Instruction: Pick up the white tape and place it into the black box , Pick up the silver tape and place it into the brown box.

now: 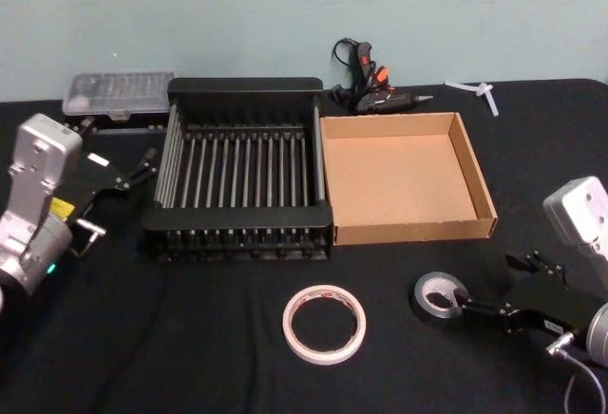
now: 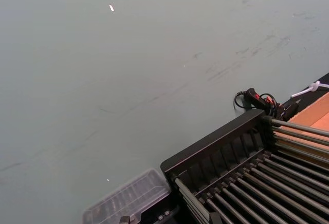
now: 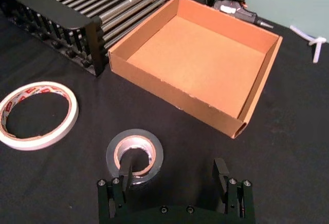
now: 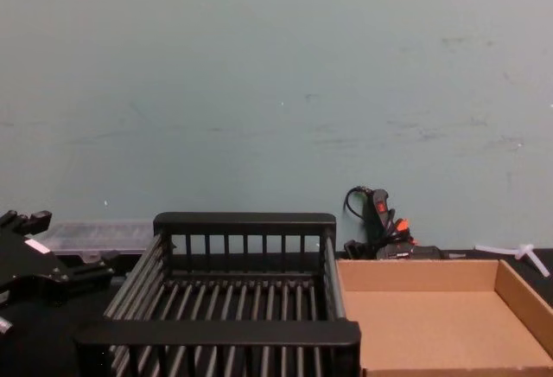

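Nearest, the right gripper (image 3: 176, 178) stands open, one finger above the silver tape (image 3: 134, 153): a stiff, light roll, best pinched across its wall.

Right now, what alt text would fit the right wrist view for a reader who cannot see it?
The right gripper, fingers open, has one finger above the silver tape lying flat on a black table. The white tape lies apart from it; beyond are the empty brown box and the black box.
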{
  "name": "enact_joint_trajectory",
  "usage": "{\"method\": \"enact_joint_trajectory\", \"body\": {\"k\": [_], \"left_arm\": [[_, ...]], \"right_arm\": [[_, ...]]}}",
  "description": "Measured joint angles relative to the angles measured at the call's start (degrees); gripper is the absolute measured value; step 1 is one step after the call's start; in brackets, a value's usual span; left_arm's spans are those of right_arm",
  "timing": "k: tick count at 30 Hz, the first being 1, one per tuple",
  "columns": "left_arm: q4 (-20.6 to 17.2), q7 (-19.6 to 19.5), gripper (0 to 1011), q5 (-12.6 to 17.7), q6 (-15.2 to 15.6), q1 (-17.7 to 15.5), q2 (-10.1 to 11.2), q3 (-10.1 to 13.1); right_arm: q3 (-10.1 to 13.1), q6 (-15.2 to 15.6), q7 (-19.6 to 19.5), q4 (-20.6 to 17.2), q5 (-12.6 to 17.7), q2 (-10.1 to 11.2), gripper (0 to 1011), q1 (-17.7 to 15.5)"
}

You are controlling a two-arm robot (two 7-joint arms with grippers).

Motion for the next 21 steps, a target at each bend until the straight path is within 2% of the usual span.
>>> {"method": "enact_joint_trajectory", "body": {"k": [11,21], "left_arm": [[0.0,0.0,1001,0.0,0.0,0.0,0.0,0.0],[0.0,0.0,1002,0.0,0.0,0.0,0.0,0.0]], "right_arm": [[0.0,3.6,0.3,1.6,-0.3,-3.2,1002,1.4],[-0.8,5.0,1.0,3.3,-1.5,-5.6,1002,3.8]]}}
